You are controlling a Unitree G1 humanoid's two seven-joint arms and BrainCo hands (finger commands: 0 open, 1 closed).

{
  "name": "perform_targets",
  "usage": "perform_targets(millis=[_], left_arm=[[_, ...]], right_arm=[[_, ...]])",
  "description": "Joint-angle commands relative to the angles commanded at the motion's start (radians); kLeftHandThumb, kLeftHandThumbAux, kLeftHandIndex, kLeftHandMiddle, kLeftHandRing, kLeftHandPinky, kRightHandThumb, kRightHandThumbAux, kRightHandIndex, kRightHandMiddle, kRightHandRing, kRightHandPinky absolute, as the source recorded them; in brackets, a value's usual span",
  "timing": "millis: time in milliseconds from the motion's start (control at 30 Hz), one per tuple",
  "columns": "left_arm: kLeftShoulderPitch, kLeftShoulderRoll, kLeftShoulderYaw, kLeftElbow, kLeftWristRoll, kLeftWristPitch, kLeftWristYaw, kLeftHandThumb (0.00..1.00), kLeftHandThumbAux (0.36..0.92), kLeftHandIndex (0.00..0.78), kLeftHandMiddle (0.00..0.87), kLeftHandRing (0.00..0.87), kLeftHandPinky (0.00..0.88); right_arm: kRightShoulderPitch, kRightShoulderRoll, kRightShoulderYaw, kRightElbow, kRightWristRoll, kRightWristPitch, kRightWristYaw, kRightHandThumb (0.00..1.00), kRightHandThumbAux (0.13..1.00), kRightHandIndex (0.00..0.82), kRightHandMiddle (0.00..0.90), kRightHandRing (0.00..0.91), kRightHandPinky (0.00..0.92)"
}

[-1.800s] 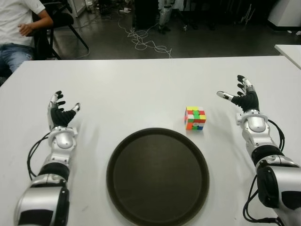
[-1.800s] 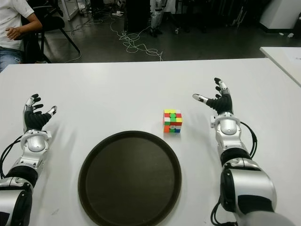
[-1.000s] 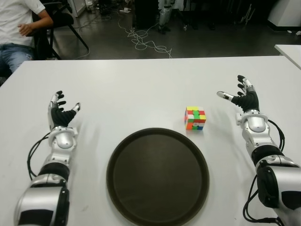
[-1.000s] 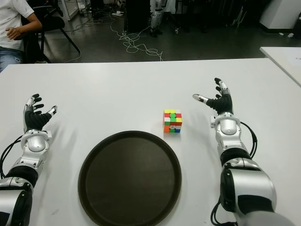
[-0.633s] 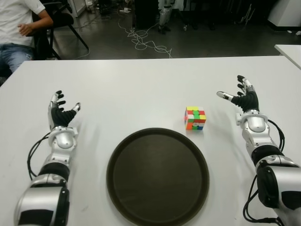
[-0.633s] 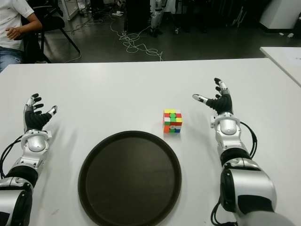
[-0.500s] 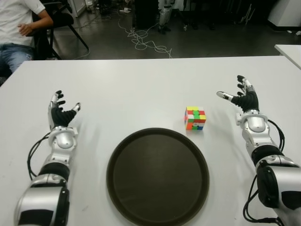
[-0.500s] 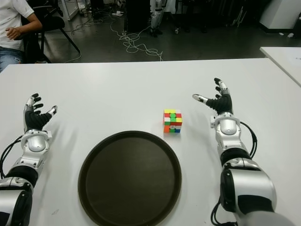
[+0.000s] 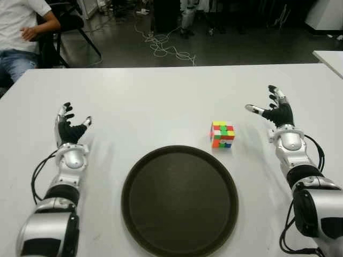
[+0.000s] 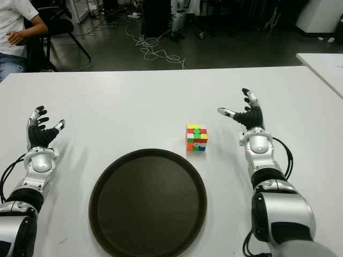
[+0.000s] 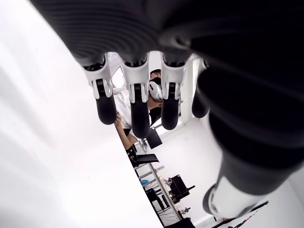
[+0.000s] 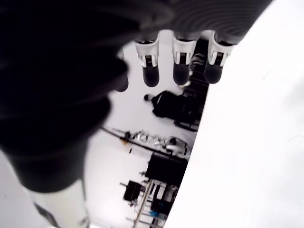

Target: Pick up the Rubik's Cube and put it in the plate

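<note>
A Rubik's Cube [image 9: 222,134] with mixed colours stands on the white table [image 9: 161,101], just beyond the right rim of a round dark brown plate [image 9: 179,199]. Nothing lies in the plate. My right hand [image 9: 271,110] is to the right of the cube, a short way off, fingers spread and holding nothing. My left hand [image 9: 68,124] shows at the table's left side, far from the cube, fingers spread and holding nothing too. Both wrist views show straight fingertips [image 11: 137,118] against the room beyond, with bare table to one side.
A person in a white shirt [image 9: 21,27] sits on a chair beyond the table's far left corner. Cables [image 9: 166,48] lie on the dark floor behind. Another white table's corner [image 9: 329,58] shows at the far right.
My right hand has shifted very slightly up and to the left. The cube, the plate and my left hand have not moved.
</note>
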Motion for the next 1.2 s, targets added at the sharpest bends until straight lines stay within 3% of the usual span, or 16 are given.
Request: perform_targets(millis=[400, 800, 867, 1000, 1200], left_arm=[[0.002, -0.001, -0.002, 0.000, 0.004, -0.001, 0.011, 0.003, 0.794, 0.148, 0.187, 0.202, 0.225], [0.000, -0.004, -0.002, 0.000, 0.002, 0.013, 0.011, 0.003, 0.775, 0.130, 0.181, 0.192, 0.198], [-0.001, -0.006, -0.002, 0.000, 0.001, 0.018, 0.012, 0.003, 0.778, 0.133, 0.189, 0.200, 0.210], [-0.004, -0.009, 0.000, 0.002, -0.001, 0.022, 0.013, 0.005, 0.799, 0.147, 0.233, 0.266, 0.316], [-0.007, -0.013, -0.001, 0.003, 0.000, 0.026, 0.020, 0.007, 0.769, 0.142, 0.215, 0.238, 0.268]], right_arm=[[0.020, -0.012, 0.075, -0.012, -0.062, -0.110, 0.010, 0.000, 0.731, 0.045, 0.035, 0.010, 0.006], [0.029, -0.018, 0.089, -0.022, -0.046, -0.157, 0.119, 0.000, 0.800, 0.037, 0.022, 0.000, 0.000], [0.031, -0.023, 0.092, -0.028, -0.048, -0.167, 0.137, 0.000, 0.812, 0.036, 0.021, 0.000, 0.000], [0.035, -0.033, 0.098, -0.041, -0.051, -0.186, 0.161, 0.000, 0.808, 0.039, 0.021, 0.000, 0.000], [0.039, -0.042, 0.097, -0.060, -0.041, -0.204, 0.208, 0.000, 0.787, 0.047, 0.021, 0.000, 0.000]])
